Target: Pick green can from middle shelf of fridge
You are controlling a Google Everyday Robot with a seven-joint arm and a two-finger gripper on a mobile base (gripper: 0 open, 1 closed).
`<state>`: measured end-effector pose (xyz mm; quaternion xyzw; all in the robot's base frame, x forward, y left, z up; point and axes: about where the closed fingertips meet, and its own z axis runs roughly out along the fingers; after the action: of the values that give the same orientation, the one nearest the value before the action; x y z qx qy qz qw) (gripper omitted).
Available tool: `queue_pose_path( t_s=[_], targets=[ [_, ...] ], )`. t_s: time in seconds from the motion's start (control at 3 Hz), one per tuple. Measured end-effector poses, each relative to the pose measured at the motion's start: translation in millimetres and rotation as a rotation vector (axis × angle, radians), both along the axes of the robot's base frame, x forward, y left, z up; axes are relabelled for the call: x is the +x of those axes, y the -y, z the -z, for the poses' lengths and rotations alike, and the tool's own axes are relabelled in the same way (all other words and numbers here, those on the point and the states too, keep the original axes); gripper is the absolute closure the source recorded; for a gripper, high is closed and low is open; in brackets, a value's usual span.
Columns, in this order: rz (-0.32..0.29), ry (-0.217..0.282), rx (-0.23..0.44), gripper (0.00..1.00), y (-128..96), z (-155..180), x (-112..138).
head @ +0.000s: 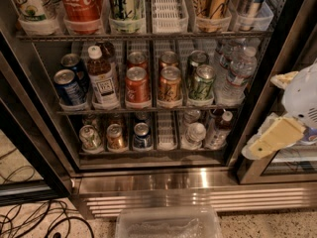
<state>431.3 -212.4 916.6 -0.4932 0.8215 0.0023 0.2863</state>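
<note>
The green can (202, 82), pale green with dark leafy marks and a silver top, stands at the front of its lane on the middle shelf (148, 109), right of an orange can (170, 83). A second can stands behind it. The fridge (148, 182) is open, and its three wire racks show. My gripper (262, 115) is at the right edge of the camera view, outside the fridge and in front of the right door frame. It is open and empty, with its cream fingers (271, 140) spread apart. It is to the right of the green can and lower in the view.
On the middle shelf also stand blue cans (68, 87), a white-labelled bottle (103, 81), a red can (137, 86) and water bottles (238, 73). The black door frame (270, 58) lies between gripper and can. A clear tub (168, 224) and cables (29, 222) lie on the floor.
</note>
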Motion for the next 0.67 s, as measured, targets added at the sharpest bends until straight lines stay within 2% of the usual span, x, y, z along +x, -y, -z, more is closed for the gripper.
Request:
queue_pose_path(
  t_s=[0.33,0.67],
  targets=[
    [0.031,0.088,0.125,0.0,-11,16,15],
    [0.044,0.198,0.202,0.0,-26,11,41]
  ],
)
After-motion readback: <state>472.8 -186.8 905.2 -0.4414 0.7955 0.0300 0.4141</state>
